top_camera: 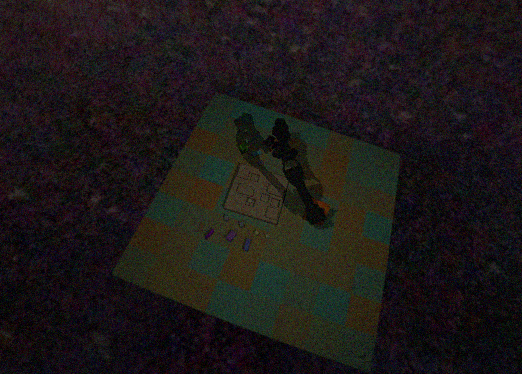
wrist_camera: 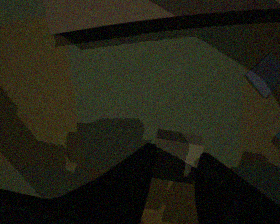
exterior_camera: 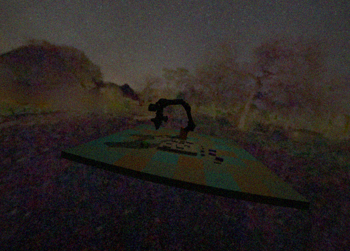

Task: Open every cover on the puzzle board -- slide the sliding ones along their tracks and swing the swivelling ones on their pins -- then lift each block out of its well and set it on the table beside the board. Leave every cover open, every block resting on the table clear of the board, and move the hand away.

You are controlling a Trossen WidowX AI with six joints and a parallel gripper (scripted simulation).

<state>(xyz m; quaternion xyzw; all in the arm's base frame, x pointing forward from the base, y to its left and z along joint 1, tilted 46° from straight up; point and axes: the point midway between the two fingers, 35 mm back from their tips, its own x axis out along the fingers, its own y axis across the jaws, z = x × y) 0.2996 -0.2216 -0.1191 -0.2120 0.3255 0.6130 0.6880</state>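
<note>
My gripper (exterior_camera: 157,127) (wrist_camera: 175,157) is shut on a pale block (wrist_camera: 194,154), held above the table just off the board's edge. The puzzle board (top_camera: 237,204) (wrist_camera: 102,15) is a pale slab with dark outlines of wells and covers; it is too dark to tell how each cover stands. A purple block (top_camera: 209,233), a violet block (top_camera: 231,236) and a blue block (top_camera: 246,244) lie beside the board, with several small pale pieces nearby. A green block (top_camera: 243,146) (exterior_camera: 145,143) lies beyond it, in the arm's shadow. Another bluish block (wrist_camera: 259,83) lies at right in the wrist view.
The arm's base (top_camera: 317,213) stands to the right of the board in the top view, and the dark arm (top_camera: 296,176) (exterior_camera: 174,101) arches from it. The table (top_camera: 300,301) (exterior_camera: 161,172) has teal, orange and olive patches. The light is very dim.
</note>
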